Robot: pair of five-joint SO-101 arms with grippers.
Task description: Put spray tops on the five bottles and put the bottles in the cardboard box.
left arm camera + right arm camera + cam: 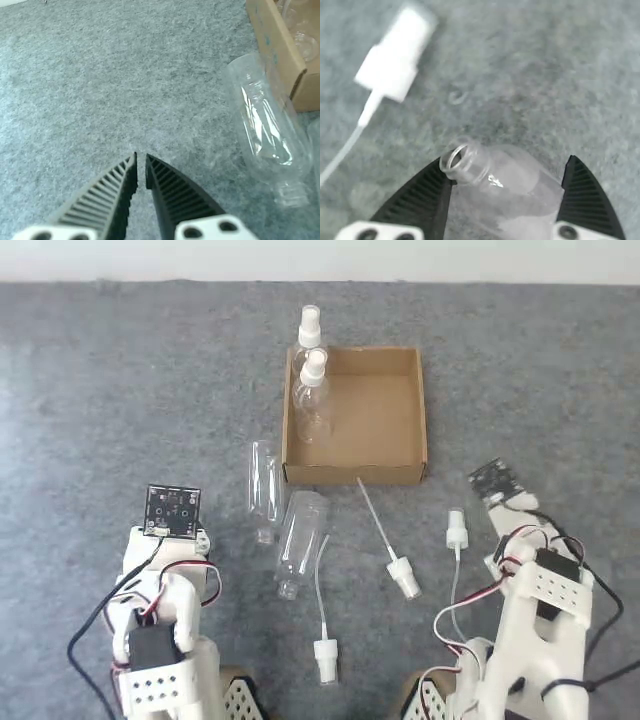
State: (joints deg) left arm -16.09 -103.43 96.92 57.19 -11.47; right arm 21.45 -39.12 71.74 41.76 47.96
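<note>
Nearest me, my left gripper (141, 157) hangs low over the grey carpet-like mat (110, 390). Its jaws are pressed almost together with nothing between them. My right gripper (507, 162) is open around a clear bottle (510, 200), one jaw on either side just below the open neck, which points away from me. A spray top (395, 55) with its dip tube lies on the mat just beyond that neck.

Between the two arms, a second spray top (327, 658) lies closest to me. A third spray top (405, 575) sits farther out, its tube angled toward the cardboard box (355, 473). Left of those, a wide uncapped bottle (300, 540) and a slim uncapped bottle (265, 478) lie on their sides next to each other, necks toward me.

Beyond them the box sits open, with one capped bottle (312, 405) inside against its left wall. Another capped bottle (308, 335) shows at the box's far left corner; I cannot tell whether it stands inside or just outside. Past the mat's far edge runs a pale strip (450, 260).
</note>
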